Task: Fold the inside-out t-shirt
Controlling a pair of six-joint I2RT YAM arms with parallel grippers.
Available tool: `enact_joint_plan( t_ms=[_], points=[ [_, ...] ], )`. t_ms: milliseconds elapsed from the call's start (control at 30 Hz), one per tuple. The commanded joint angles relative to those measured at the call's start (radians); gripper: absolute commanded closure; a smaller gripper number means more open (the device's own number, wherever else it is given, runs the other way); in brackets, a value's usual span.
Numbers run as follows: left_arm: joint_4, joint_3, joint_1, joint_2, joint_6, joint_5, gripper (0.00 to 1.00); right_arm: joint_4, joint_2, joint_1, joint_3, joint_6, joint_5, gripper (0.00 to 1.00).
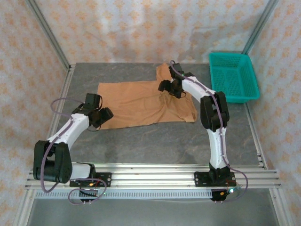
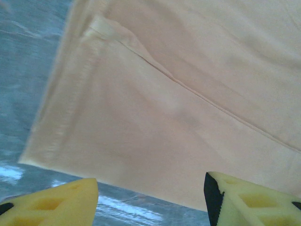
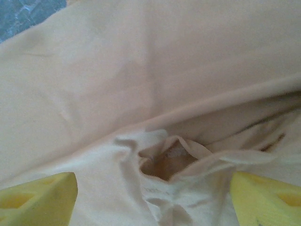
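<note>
The inside-out t-shirt (image 1: 146, 103) lies spread on the grey table (image 1: 155, 141), tan, with one part running toward the back right. My left gripper (image 1: 100, 116) hovers at the shirt's near-left corner. In the left wrist view its yellow fingers (image 2: 51, 202) stand open, with bare table between them and the shirt's hem (image 2: 155, 141) just beyond. My right gripper (image 1: 171, 87) is over the shirt's right part. In the right wrist view it (image 3: 153, 202) is open, its jaws wide either side of a puckered fold of cloth (image 3: 164, 160) with a small pale patch inside.
A teal plastic basket (image 1: 233, 75) stands at the back right, off the shirt. Aluminium rails (image 1: 150, 176) carry both arm bases along the near edge. Patterned curtains wall the table at the back and sides.
</note>
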Motion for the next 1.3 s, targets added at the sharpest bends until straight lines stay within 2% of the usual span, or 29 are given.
enact_joint_plan(
  t_ms=[0,167,267,367,467,700,867,967,1100,1267],
  points=[
    [0.080,0.005,-0.005,0.066,-0.053,0.048,0.37,-0.053,-0.112,0.000,-0.071,0.007,0.059,0.15],
    [0.108,0.007,0.008,0.144,-0.028,0.054,0.38,-0.028,-0.254,-0.002,-0.275,0.021,0.051,0.15],
    [0.113,0.003,0.043,0.181,-0.007,0.058,0.37,0.067,-0.348,-0.005,-0.472,0.064,0.002,0.15],
    [0.101,-0.019,0.098,0.190,0.018,0.059,0.38,0.129,-0.421,-0.016,-0.653,0.087,0.030,0.15],
    [0.086,-0.049,0.127,0.166,0.035,0.045,0.38,0.161,-0.476,-0.040,-0.792,0.100,0.034,0.15],
    [0.064,-0.133,0.127,0.082,0.045,0.038,0.38,0.156,-0.655,-0.042,-1.032,0.124,0.040,0.15],
    [-0.016,-0.171,0.122,-0.048,0.045,0.050,0.38,0.077,-0.882,-0.031,-1.157,0.158,0.049,0.15],
    [-0.074,-0.149,0.113,-0.134,0.044,0.045,0.38,0.040,-0.997,-0.030,-1.153,0.172,0.061,0.14],
    [-0.146,-0.006,0.112,-0.146,0.097,-0.006,0.36,0.017,-1.009,-0.033,-1.002,0.134,0.108,0.11],
    [-0.169,0.292,0.119,0.073,0.131,-0.050,0.37,0.077,-0.802,-0.063,-0.687,0.055,0.214,0.11]
  ],
)
